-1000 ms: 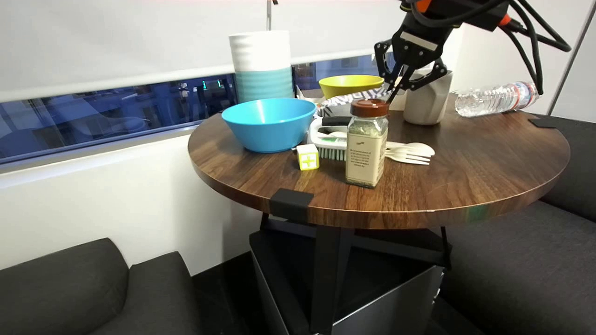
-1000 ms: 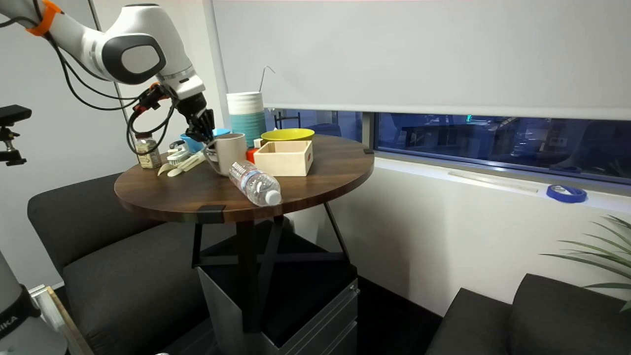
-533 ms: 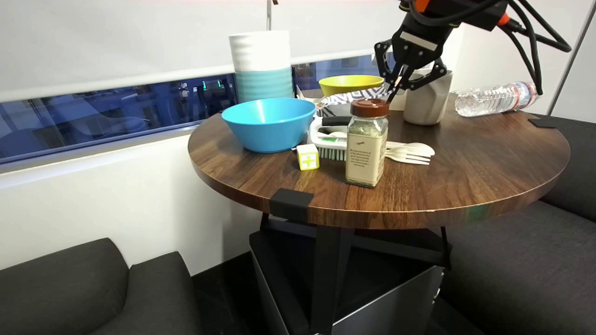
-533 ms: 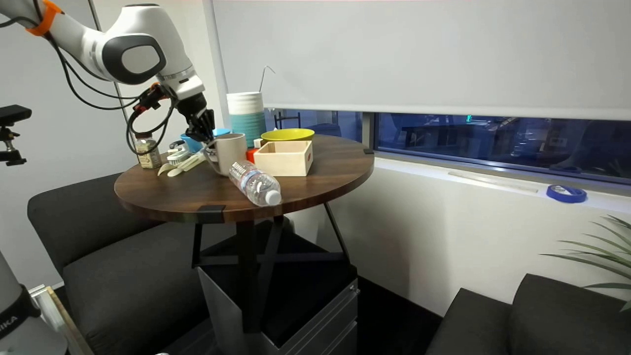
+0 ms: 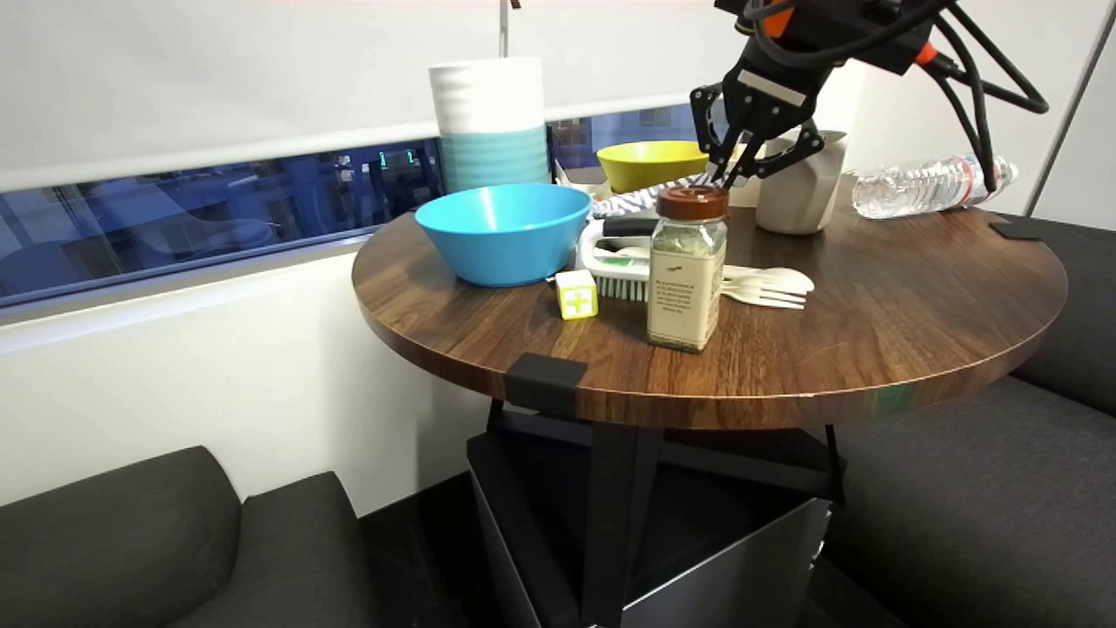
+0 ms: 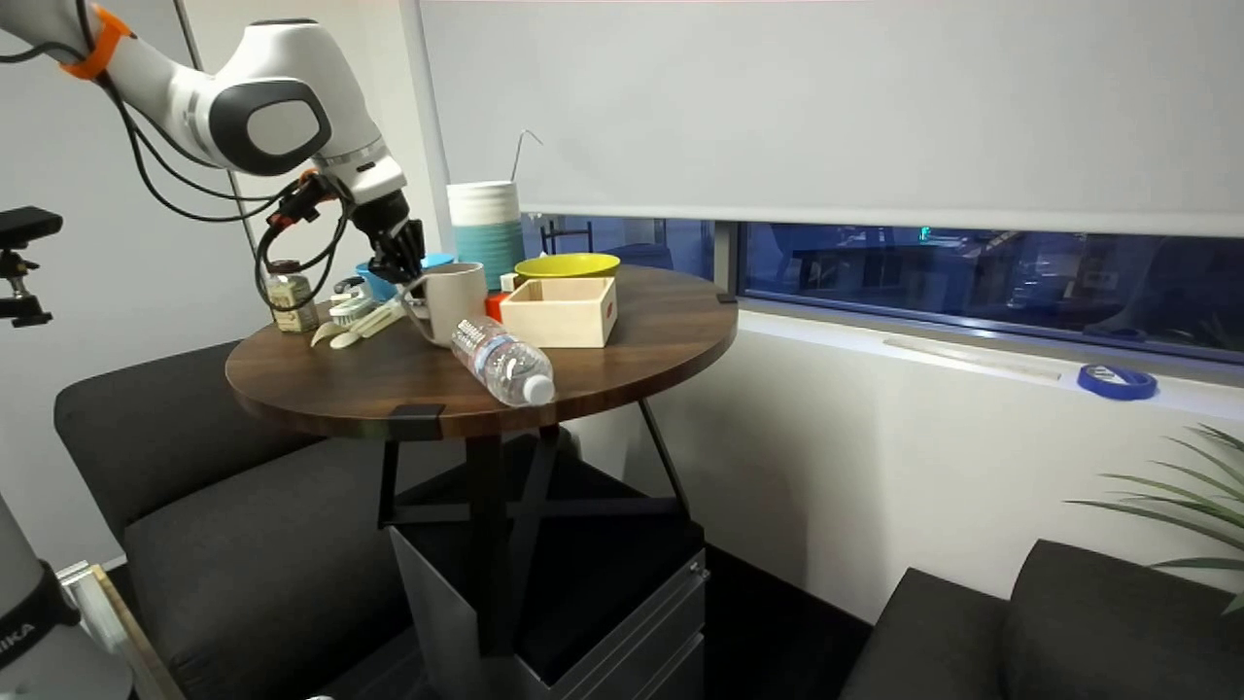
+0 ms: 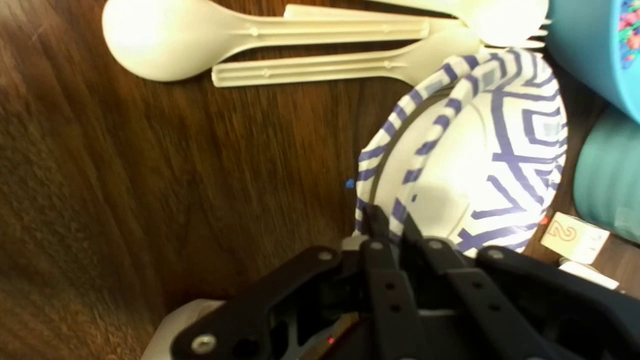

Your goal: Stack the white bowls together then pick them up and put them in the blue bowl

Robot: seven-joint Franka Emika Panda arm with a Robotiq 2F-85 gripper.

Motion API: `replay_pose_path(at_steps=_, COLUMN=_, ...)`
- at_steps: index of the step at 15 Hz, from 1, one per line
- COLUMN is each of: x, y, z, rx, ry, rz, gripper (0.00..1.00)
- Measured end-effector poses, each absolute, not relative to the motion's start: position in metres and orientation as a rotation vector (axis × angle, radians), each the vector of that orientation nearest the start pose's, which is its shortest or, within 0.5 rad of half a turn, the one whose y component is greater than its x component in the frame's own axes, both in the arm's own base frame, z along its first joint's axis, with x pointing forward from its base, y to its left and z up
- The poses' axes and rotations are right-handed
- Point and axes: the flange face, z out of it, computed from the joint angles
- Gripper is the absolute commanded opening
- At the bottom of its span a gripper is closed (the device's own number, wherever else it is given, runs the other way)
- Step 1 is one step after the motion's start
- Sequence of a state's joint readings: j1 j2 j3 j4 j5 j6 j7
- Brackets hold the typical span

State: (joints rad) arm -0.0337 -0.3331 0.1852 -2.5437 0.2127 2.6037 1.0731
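In an exterior view the jar is nearest, by the tabletop's near edge, with the cube to its left and the brush behind. The blue bowl sits toward the left edge; a low push of the white bowls that way might shove it at that edge. The likelier fault is a crooked nest: the upper bowl looks off-centre over the lower bowl, so a release here could leave it cocked and a later lift might take only one. A pinch at one spot could also let it pivot.

In the wrist view the gripper appears closed on the upper bowl's rim, a finger each side, most of that bowl ahead of the jaws. The lower bowl is underneath; whether a fingertip touches it I cannot tell. Toward the far edge is the yellow bowl.
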Motion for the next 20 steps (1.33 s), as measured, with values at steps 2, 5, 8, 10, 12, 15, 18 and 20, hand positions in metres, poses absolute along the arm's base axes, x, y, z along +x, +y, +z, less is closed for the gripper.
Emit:
replay_pose_path(at_steps=2, x=0.4513, y=0.0655, z=0.4246, rx=-2.425, ry=1.456, rz=-0.382, gripper=0.54)
replay_pose_path(at_steps=5, x=0.4526, y=0.0656, z=0.4245, rx=-2.425, ry=1.456, rz=-0.381, gripper=0.76)
replay_pose_path(at_steps=8, x=0.4529, y=0.0657, z=0.4244, rx=-2.425, ry=1.456, rz=-0.38, gripper=0.96)
replay_pose_path(at_steps=10, x=0.4534, y=0.0657, z=0.422, rx=-2.427, ry=1.458, rz=-0.374, gripper=0.56)
replay_pose_path(at_steps=12, x=0.454, y=0.0658, z=0.4186, rx=-2.431, ry=1.461, rz=-0.365, gripper=0.5)
replay_pose_path(at_steps=15, x=0.4546, y=0.0654, z=0.4183, rx=-2.426, ry=1.464, rz=-0.368, gripper=0.26)
replay_pose_path(at_steps=18, x=0.4558, y=0.0637, z=0.4203, rx=-2.411, ry=1.468, rz=-0.385, gripper=0.05)
replay_pose_path(at_steps=20, x=0.4566, y=0.063, z=0.4215, rx=-2.404, ry=1.467, rz=-0.396, gripper=0.0)
